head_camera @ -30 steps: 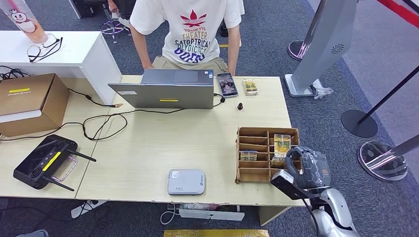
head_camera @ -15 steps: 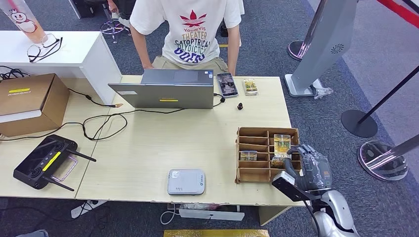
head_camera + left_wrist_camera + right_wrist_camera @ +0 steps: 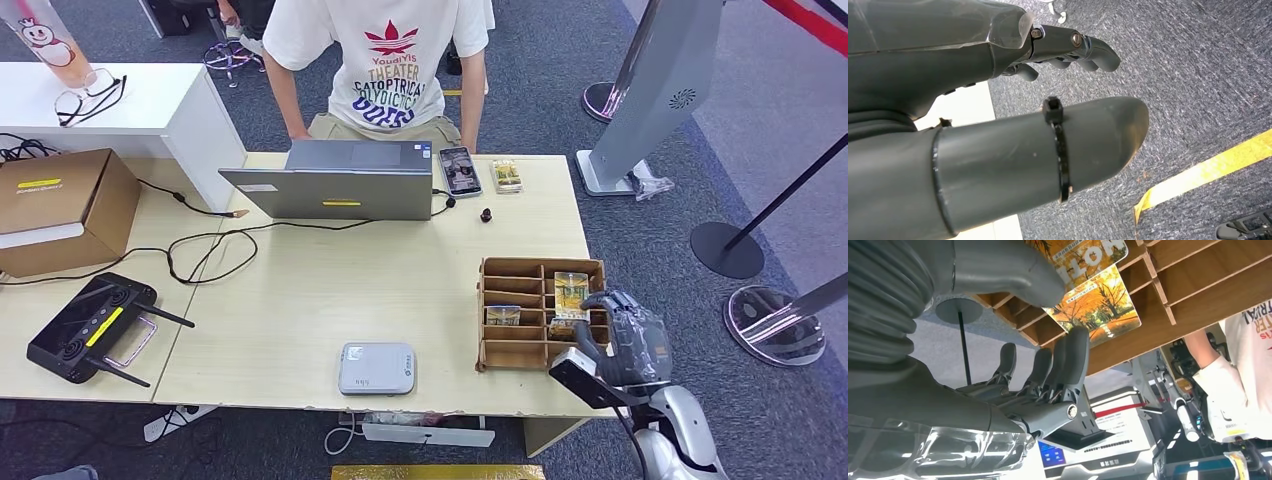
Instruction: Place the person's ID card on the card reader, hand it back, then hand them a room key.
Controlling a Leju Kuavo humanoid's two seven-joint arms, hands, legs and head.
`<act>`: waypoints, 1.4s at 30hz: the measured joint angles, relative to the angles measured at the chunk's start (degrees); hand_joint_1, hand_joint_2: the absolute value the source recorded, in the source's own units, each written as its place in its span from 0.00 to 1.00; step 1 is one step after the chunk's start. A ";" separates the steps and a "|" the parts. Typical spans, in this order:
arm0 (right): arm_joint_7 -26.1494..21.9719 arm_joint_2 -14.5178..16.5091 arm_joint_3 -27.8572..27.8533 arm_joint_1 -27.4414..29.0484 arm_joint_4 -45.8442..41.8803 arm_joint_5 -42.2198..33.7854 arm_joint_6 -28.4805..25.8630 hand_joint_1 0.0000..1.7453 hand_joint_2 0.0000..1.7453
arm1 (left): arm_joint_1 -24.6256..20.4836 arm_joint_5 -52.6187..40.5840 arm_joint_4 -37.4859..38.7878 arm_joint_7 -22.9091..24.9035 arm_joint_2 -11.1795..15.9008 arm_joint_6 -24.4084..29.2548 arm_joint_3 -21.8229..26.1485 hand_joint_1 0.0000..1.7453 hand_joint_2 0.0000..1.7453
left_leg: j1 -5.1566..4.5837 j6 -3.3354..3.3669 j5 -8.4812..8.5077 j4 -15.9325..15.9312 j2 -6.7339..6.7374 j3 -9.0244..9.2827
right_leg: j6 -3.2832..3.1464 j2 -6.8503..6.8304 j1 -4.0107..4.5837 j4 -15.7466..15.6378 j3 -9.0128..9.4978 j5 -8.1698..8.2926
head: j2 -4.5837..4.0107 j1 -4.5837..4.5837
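Right now the robot's right hand point(image 3: 622, 335) reaches into a wooden organizer point(image 3: 515, 352) at the desk's point(image 3: 300, 300) near right corner, its thumb and fingers point(image 3: 1075, 357) apart beside an autumn-print room key card point(image 3: 1098, 305) standing in a slot. Its left hand point(image 3: 998, 100) hangs over grey carpet, fingers apart, holding nothing. Across the desk, another card point(image 3: 507, 176) lies beside a phone point(image 3: 460, 170), before a person point(image 3: 390, 60).

Setting: probably a mock hotel reception in an office or lab. Grey carpet point(image 3: 560, 90); light wood desk point(image 3: 330, 300) at centre with laptop point(image 3: 335, 180) and card reader point(image 3: 377, 368); wooden card rack point(image 3: 525, 320) lower right; barrier posts point(image 3: 745, 235) at right edge.
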 joint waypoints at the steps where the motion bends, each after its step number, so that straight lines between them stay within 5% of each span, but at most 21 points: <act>1: 0.03 0.00 0.00 0.02 -0.02 0.02 0.06 0.60 1.00 | -0.01 0.00 0.00 0.05 -0.01 -0.01 -0.01 0.00 0.00 | 0.00 0.00 0.00 0.00 0.00 0.00 | 0.00 0.00 0.00 0.00 0.00 0.00 | 0.00 0.01; 26: 0.46 0.45 3.42 -1.54 0.13 2.73 5.32 0.43 1.00 | -0.03 1.34 0.00 0.46 -0.45 -0.10 0.01 0.00 0.00 | 0.00 0.00 0.00 0.00 -0.01 -0.02 | 0.00 -0.01 0.00 0.00 0.01 0.00 | 0.00 0.01; 34: 1.10 0.46 3.96 -1.54 0.03 2.96 5.57 0.55 1.00 | -0.05 1.21 0.00 0.55 -0.48 -0.52 0.01 0.00 0.00 | 0.00 0.00 0.00 0.00 0.00 0.00 | 0.00 0.00 0.00 0.00 0.00 0.00 | 0.00 0.01; 38: 1.43 0.46 3.96 -1.36 -0.24 2.92 5.66 0.74 1.00 | -0.06 1.04 0.00 0.85 -0.52 -0.64 0.01 0.00 0.00 | 0.00 0.00 0.00 0.00 0.00 0.00 | 0.00 0.00 0.00 0.00 0.00 0.00 | 0.00 0.00; 42: 1.84 0.46 3.96 -1.14 -0.82 2.95 5.72 0.80 1.00 | -0.10 0.85 0.00 0.98 -0.54 -0.67 0.01 0.00 0.00 | 0.00 0.00 0.00 0.00 0.00 0.01 | 0.00 0.00 0.00 0.00 0.00 0.00 | 0.00 0.01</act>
